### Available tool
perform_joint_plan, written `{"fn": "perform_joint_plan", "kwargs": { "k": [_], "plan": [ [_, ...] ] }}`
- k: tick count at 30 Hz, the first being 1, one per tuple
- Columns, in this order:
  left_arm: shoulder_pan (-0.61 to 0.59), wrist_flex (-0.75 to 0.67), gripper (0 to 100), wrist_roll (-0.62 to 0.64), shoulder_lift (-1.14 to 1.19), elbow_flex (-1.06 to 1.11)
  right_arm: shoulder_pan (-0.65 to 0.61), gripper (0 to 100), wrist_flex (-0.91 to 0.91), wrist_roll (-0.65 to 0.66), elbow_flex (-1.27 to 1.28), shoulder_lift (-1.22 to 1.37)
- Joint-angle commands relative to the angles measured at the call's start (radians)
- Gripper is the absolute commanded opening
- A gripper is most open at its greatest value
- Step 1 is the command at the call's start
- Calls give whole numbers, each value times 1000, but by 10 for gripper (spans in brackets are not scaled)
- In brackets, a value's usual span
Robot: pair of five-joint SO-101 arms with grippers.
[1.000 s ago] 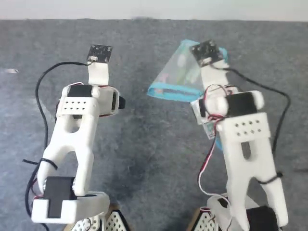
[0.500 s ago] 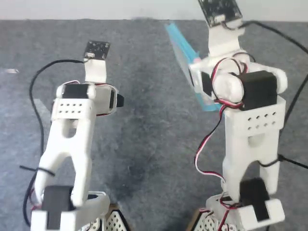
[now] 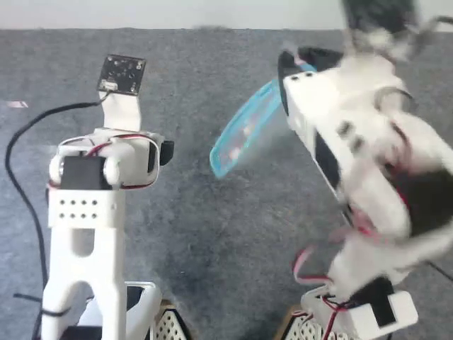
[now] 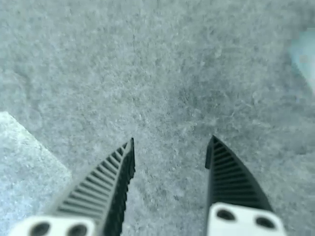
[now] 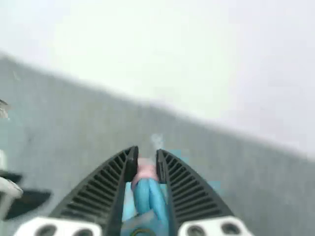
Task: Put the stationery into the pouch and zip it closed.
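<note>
**Right gripper (image 5: 146,151) clamped on the pouch (image 3: 244,131), left gripper (image 4: 172,142) open and holding nothing**

High view: the right arm (image 3: 368,156) is raised and badly blurred above the grey mat (image 3: 212,234). The pouch, clear with a light blue border, sticks out from the front end of this arm. It slants down and away from it toward the left arm's side. Pale pink and greenish shapes show through its clear wall, too smeared to name, and whether the zip is closed cannot be told. The left arm (image 3: 92,212) stands upright, well apart from the pouch, with its camera board (image 3: 122,74) out in front.

Left wrist view: the left gripper's two ribbed black jaws are spread wide, with bare grey mat showing between and ahead of them. A paler patch (image 4: 24,162) of the surface lies just outside one jaw. A pale blue blur (image 4: 305,54) sits ahead of the fingertips, far off to the other jaw's side, and is too soft to identify.

Right wrist view: the right gripper's jaws are drawn almost together and pinch the pouch's blue edge, which runs back between them toward the wrist. A pink item (image 5: 146,171) sits squeezed in the gap just behind the fingertips. Ahead of the tips lie the grey mat and, beyond it, a white wall (image 5: 197,49)
</note>
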Motion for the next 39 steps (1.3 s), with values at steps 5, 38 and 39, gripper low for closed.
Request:
{"fn": "perform_joint_plan", "kwargs": {
  "k": [5,38,39],
  "plan": [
    [6,2,231,-8,-144,-50,-73,6,-77,176,-101,-33],
    [126,267,253,-1261,-295,604,390,6,-366,396,1585,-157],
    [153,250,264,-1261,-338,641,394,6,-372,391,1596,-157]
  ]
}}
